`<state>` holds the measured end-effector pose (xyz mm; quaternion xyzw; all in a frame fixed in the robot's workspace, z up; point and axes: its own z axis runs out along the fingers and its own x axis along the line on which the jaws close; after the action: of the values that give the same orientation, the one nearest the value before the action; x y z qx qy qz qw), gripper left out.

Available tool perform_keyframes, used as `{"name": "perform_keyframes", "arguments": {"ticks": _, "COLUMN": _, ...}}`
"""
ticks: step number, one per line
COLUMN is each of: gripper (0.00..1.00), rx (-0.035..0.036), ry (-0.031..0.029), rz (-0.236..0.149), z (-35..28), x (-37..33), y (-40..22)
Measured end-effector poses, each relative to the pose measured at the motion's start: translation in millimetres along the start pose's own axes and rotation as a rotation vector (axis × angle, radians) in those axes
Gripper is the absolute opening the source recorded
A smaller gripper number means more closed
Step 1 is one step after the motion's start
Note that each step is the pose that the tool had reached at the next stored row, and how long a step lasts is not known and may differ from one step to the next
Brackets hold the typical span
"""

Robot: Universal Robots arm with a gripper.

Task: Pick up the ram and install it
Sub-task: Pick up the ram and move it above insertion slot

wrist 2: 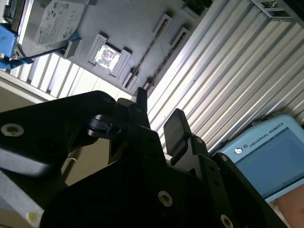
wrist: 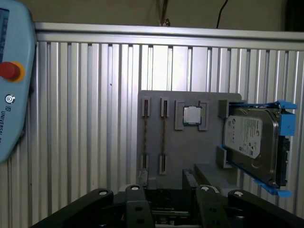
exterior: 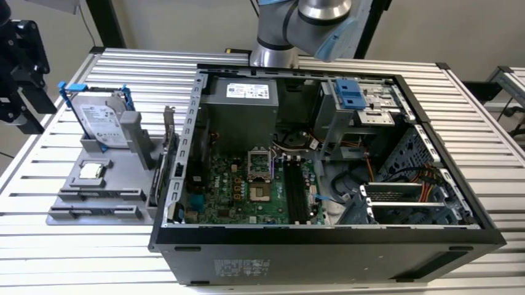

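Nearest the wrist cameras we logged the gripper (wrist 2: 159,105): fingers (wrist 2: 176,127) set well apart, table slats visible through the gap, nothing held. It hung well clear of the parts, touching none.

Next out lay the grey fixture (wrist: 190,154) on the slatted table (wrist: 85,118). In the first wrist view two thin brownish lines ran along its paired slots. We took the one nearer the processor (wrist: 192,115) to be the ram (wrist: 164,135), standing on edge, with a second stick (wrist: 144,135) just beside it. Seen edge-on, chips and colour could not be confirmed. Ram not yet picked. The square processor sat in its pocket beside the slots. Past it the hard drive (wrist: 251,142) stood upright in its blue frame (wrist: 285,123).

Farther off, in the exterior view, the open case (exterior: 328,236) sat close on the exterior view's right of the fixture. Its dark memory slots (exterior: 296,190) looked empty.

Risks noted:
- The two sticks sit close, so a descent slightly off line could land a finger on the neighbour or straddle both.
- A thin edge gives little grip, and a skewed hold would probably jam at the socket.
- The case wall beside the fixture could catch the stick in transfer.
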<state>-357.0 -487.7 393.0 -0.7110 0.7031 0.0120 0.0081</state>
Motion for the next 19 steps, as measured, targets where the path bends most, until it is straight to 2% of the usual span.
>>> {"name": "perform_keyframes", "arguments": {"ticks": 11, "gripper": 1.00, "rx": 0.0000, "ry": 0.0001, "rz": 0.000, "z": 9.5, "x": 0.3, "y": -0.1}}
{"name": "perform_keyframes", "arguments": {"ticks": 19, "gripper": 1.00, "rx": 0.0001, "ry": 0.0011, "rz": 0.000, "z": 20.0, "x": 0.6, "y": -0.1}}
